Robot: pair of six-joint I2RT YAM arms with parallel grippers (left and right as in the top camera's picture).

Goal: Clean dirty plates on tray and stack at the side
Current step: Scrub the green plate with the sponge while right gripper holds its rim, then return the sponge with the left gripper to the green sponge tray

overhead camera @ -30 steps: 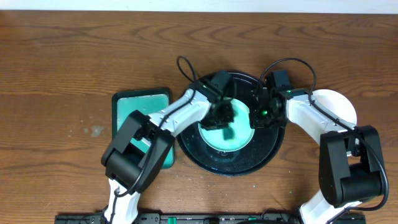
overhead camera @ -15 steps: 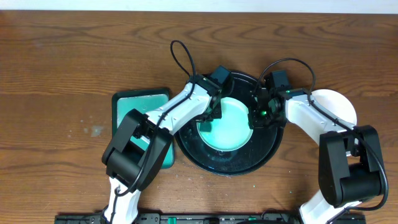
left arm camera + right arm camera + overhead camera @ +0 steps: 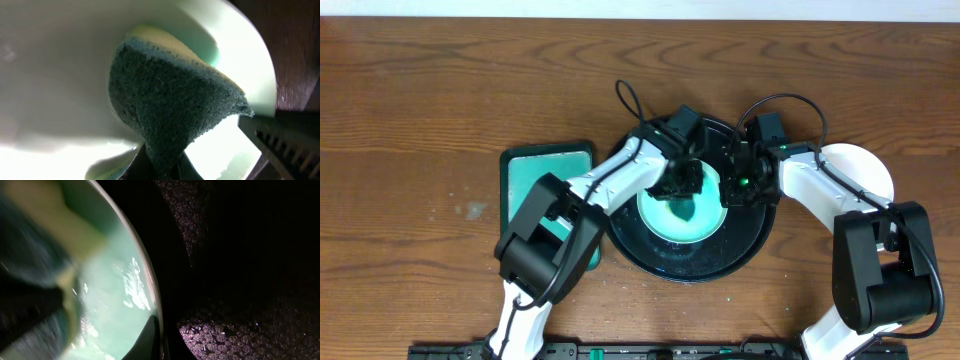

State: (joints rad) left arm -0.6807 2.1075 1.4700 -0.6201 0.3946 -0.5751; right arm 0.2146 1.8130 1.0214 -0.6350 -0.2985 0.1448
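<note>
A pale mint-green plate (image 3: 695, 222) lies in the large black tray (image 3: 745, 245). My left gripper (image 3: 678, 182) is shut on a dark green sponge with a yellow back (image 3: 170, 115) and presses it on the plate's upper middle (image 3: 60, 75). My right gripper (image 3: 735, 185) is shut on the plate's right rim, with one finger (image 3: 157, 340) over the edge of the wet plate (image 3: 115, 295). The wet-speckled tray floor (image 3: 240, 330) lies beside it. A white plate (image 3: 870, 165) lies on the table at the right, partly under my right arm. No third plate shows.
A smaller teal rectangular tray (image 3: 545, 165) with a dark rim sits left of the black tray, partly under my left arm. Brown wooden table (image 3: 420, 100) surrounds everything. Cables loop above both wrists.
My left gripper swept the sponge from the plate's middle to its left rim, then back to the upper middle. The right gripper and the plate have stayed put.
</note>
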